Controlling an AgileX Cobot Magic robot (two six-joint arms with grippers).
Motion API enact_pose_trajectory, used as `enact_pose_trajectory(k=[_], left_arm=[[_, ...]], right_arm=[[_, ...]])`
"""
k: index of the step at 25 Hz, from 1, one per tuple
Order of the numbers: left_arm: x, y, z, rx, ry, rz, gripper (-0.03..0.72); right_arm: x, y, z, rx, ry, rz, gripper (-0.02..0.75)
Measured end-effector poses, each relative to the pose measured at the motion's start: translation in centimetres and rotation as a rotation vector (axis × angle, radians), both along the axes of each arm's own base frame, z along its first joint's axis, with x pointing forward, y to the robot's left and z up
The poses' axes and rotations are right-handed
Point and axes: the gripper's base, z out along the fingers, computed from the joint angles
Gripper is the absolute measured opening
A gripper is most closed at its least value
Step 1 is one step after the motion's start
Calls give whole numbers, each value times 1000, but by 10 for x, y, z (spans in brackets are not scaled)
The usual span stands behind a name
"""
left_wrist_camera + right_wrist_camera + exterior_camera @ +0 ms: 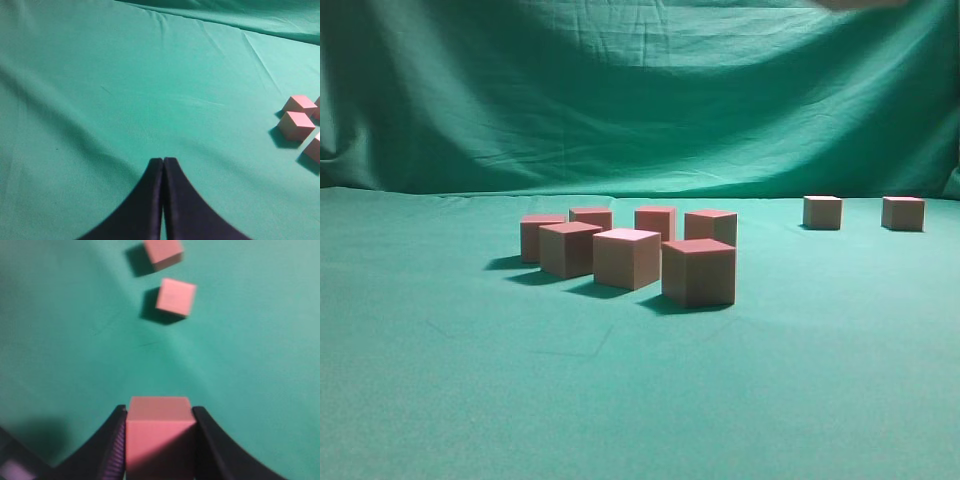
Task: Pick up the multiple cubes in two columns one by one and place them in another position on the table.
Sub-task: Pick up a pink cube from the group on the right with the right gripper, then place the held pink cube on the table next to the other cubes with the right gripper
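Wrinkled green cloth backdrop (640, 100) draped behind, folds sagging, meeting flat surface at far edge.

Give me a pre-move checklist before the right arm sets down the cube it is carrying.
1. Grip: right gripper has a cube clamped squarely between both fingers. Ok.
2. Placed cubes: two lie ahead of the held cube, apart from each other. Ok.
3. Landing spot: bare table lies beside them. Ok.
4. Height above the cloth: cannot tell.
5. Left gripper: shut, empty, away from the cubes. Ok.
6. Remaining cluster: seven cubes upright. Ok.
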Motion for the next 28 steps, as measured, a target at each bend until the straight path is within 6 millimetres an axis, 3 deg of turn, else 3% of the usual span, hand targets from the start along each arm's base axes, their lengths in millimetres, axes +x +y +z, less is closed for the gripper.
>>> enact_pose_trajectory(k=[5, 10, 18, 28], left_arm=[[0, 0, 0, 0, 0, 0, 0], [0, 0, 0, 0, 0, 0, 0], [0, 0, 0, 0, 0, 0, 0], [0, 0, 0, 0, 0, 0, 0]], right_arm=[[-11, 34, -28, 0, -3, 118, 265], [-7, 59, -58, -20, 1, 178, 265], [2, 71, -91, -78, 12, 220, 265], [13, 72, -109, -186, -62, 306, 265]])
